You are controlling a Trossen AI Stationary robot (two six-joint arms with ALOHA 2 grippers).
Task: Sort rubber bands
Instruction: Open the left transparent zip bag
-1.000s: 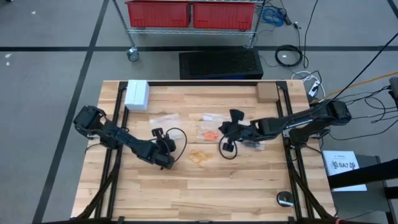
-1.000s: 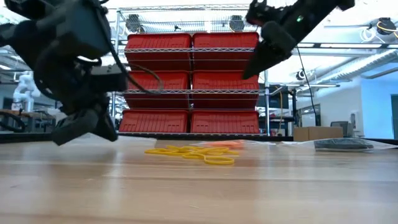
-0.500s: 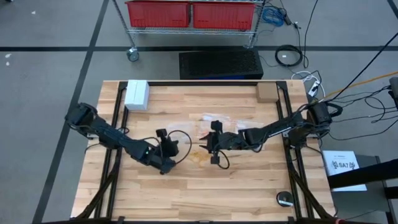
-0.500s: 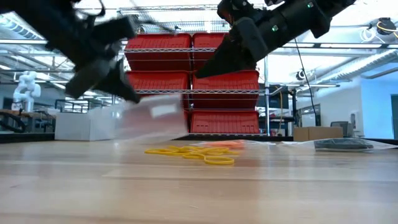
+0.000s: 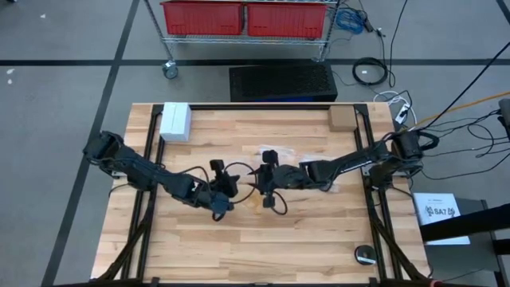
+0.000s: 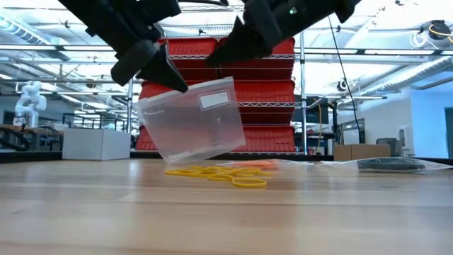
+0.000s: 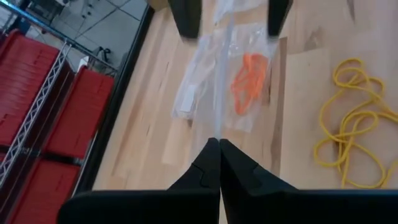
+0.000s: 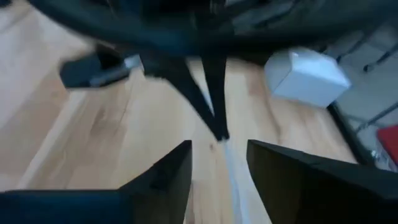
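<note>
My left gripper (image 5: 230, 186) is shut on a clear plastic bag (image 6: 191, 120) with a white label, which hangs in the air above the table's middle. My right gripper (image 8: 217, 165) is open, level with the bag's top edge. Its fingers (image 7: 186, 14) stand on either side of that edge; I cannot tell whether they touch it. On the table below lie a loose bunch of yellow rubber bands (image 6: 219, 173) and a second clear bag holding orange rubber bands (image 7: 250, 79). My left gripper pinches the clear bag's top edge (image 7: 217, 132) between its two fingertips, coming slantwise from the table's left and pointing down. The bag hangs tilted below the fingers (image 6: 164, 71), its bottom edge clear of the table.
A white box (image 5: 175, 121) stands at the far left of the table and a brown box (image 5: 341, 118) at the far right. A small dark round thing (image 5: 365, 255) lies near the front right corner. A dark flat thing (image 6: 391, 164) lies at the right.
My left gripper has risen and shifted a little toward the table's right, lifting the clear bag off the table until it hangs clear. My right gripper has moved toward the table's left, up to the bag's top edge.
</note>
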